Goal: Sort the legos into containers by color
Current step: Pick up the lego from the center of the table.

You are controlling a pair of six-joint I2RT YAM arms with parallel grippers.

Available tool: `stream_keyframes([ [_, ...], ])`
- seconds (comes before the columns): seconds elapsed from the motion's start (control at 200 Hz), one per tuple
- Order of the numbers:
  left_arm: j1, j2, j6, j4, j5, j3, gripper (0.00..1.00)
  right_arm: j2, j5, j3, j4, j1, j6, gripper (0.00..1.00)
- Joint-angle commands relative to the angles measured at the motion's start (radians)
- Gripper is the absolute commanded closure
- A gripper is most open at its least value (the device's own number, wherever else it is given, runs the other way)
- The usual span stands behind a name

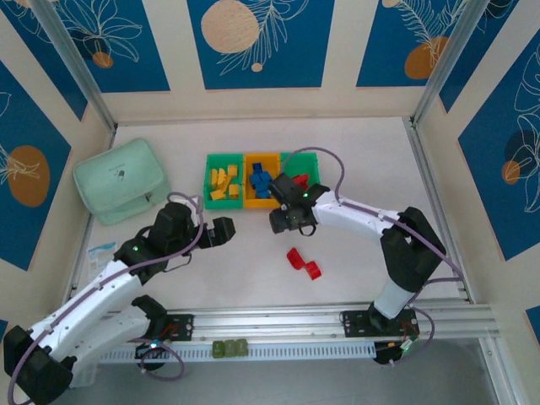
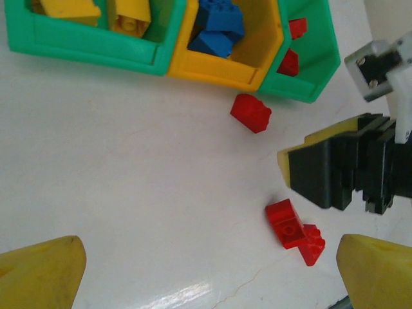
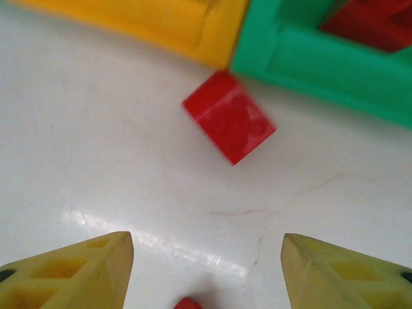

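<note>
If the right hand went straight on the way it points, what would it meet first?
Probably the loose red brick on the table, with the wall of the green bin close behind it; depth is hard to judge.

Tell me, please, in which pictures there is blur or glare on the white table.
Right wrist view: the red brick and the bins are soft with blur, and a bright glare streak crosses the table. Left wrist view: sharper, with a small glare patch near the bottom edge. Top external view: even light, no strong glare.
</note>
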Motion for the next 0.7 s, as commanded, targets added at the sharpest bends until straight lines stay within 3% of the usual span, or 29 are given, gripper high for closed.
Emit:
stream_keyframes([
  [0.0,0.012,-0.027,-0.018,-0.042,-0.042,-0.013,0.01,0.057,0.025,-0.010,0.045,0.004,0.008,0.34],
  [0.695,0.016,-0.011,-0.030,-0.019,-0.072,-0.043,0.01,0.243,0.088,0.110,0.127,-0.088,-0.082,0.33],
])
